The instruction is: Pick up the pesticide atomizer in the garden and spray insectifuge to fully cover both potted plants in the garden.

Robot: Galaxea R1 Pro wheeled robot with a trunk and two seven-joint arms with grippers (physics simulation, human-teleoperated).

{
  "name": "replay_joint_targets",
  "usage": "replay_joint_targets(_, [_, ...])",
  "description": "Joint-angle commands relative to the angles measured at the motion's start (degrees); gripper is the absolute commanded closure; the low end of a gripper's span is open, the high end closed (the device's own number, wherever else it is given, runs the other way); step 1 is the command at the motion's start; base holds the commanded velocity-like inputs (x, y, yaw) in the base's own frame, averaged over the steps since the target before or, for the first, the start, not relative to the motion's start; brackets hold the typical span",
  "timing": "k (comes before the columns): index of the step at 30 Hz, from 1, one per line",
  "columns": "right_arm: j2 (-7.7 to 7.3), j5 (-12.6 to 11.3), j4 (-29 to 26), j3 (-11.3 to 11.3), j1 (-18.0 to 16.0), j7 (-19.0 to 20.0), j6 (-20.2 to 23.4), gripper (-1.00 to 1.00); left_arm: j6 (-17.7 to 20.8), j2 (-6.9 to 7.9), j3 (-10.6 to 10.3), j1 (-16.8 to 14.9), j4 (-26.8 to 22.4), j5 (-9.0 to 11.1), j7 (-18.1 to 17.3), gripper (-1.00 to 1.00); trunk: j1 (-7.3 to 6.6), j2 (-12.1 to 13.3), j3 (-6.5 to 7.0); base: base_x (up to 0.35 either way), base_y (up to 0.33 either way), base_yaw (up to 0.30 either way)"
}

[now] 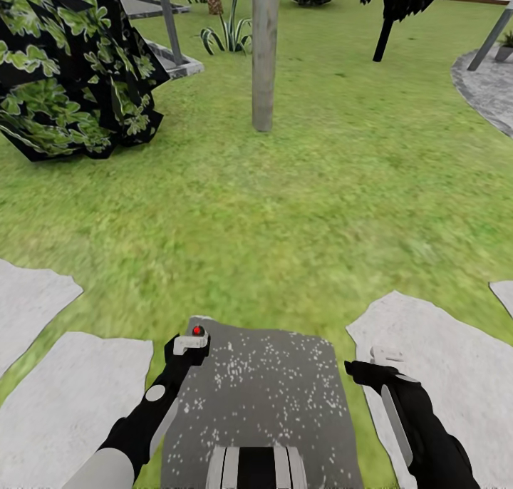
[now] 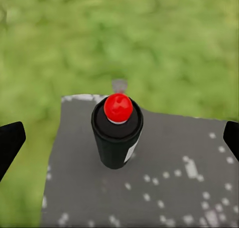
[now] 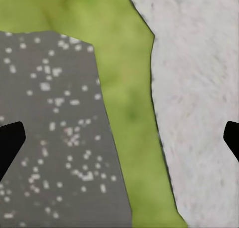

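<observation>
The pesticide atomizer (image 2: pixel 117 133), a dark bottle with a white label patch and a round red top, stands upright on a dark grey speckled slab (image 2: pixel 174 178). My left gripper (image 2: pixel 119 140) is open, its black fingers wide on either side of the bottle and not touching it. In the head view the red top (image 1: pixel 198 330) peeks just beyond the left gripper (image 1: pixel 189 345) at the slab's far left corner. My right gripper (image 1: pixel 375 361) hangs open over the grass strip (image 3: pixel 132 103) between the slab and a pale stone. One small potted plant (image 1: pixel 506 45) sits on the paved patio (image 1: pixel 488 83), far right.
A bare tree trunk (image 1: pixel 263 54) rises ahead on the lawn. A dark leafy bush (image 1: pixel 64 68) fills the far left. Pale stepping stones (image 1: pixel 71 396) (image 1: pixel 442 361) flank the slab. A spiky unpotted plant (image 1: pixel 228 36) and slanted posts (image 1: pixel 169 22) stand further back.
</observation>
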Motion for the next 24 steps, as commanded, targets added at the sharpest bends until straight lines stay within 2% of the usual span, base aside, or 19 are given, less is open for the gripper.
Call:
replay_joint_targets(1, [-0.01,-0.04,-0.07,-0.01,-0.01,-0.03,0.28,-1.00,-0.18,0.00,-0.05,-0.04,0.04,-0.01,0.02,-1.00,-0.01,-0.01,-0.07,0.000,0.000,0.000])
replay_joint_targets(5, [-0.01,-0.04,-0.07,-0.01,-0.01,-0.03,0.28,-1.00,-0.18,0.00,-0.05,-0.04,0.04,-0.01,0.02,-1.00,-0.01,-0.01,-0.13,0.000,0.000,0.000])
replay_joint_targets(12, [-0.01,-0.10,-0.07,-0.01,-0.01,-0.01,0.28,-1.00,-0.17,0.00,-0.05,-0.03,0.04,-0.01,0.02,-1.00,0.17,-0.11,-1.95,0.000,0.000,0.000])
replay_joint_targets(21, [-0.01,-0.04,-0.07,-0.01,-0.01,-0.02,0.28,-1.00,-0.18,-0.02,-0.05,-0.02,0.04,-0.01,0.02,-1.00,0.17,-0.11,-2.04,0.000,0.000,0.000])
replay_joint_targets(24, [-0.01,-0.13,-0.07,-0.01,-0.01,-0.01,0.28,-1.00,-0.16,-0.03,-0.05,-0.02,0.04,-0.01,0.02,-1.00,0.25,-0.15,-2.87,0.000,0.000,0.000])
